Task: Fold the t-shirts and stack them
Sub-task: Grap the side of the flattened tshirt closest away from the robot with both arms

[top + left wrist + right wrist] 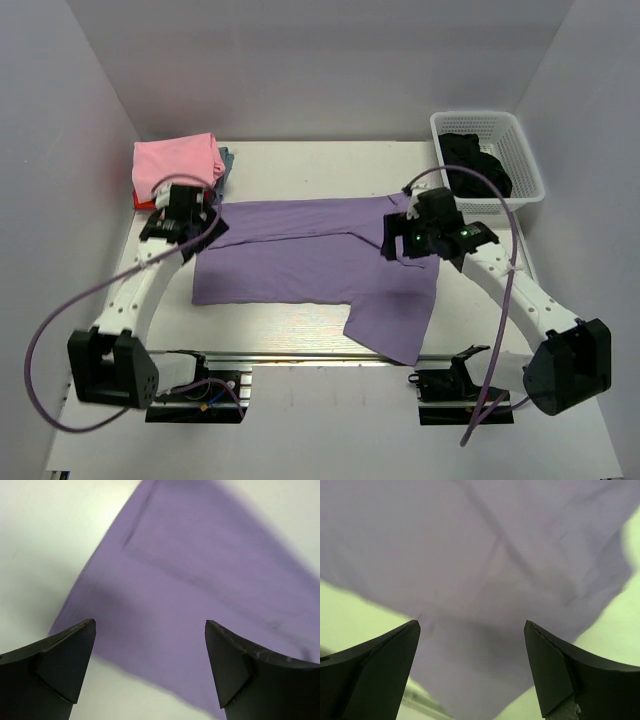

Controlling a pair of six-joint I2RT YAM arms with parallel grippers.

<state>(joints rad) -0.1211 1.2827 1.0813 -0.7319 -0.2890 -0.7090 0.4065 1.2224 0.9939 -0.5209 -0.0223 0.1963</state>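
Lavender t-shirt (300, 262) lies spread beneath the left hand (150, 635) and right hand (471, 635), both apart and empty; the fold likely starts by pinching its edges.

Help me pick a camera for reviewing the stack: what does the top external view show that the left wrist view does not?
Only the top external view shows the folded pink t-shirt at the far left, the white basket holding dark cloth, the right hand and the whole outline of the lavender t-shirt. Only the left wrist view shows, close up, the left hand open, its fingers spread over the shirt's corner. Both show the lavender t-shirt lying on the pale table.
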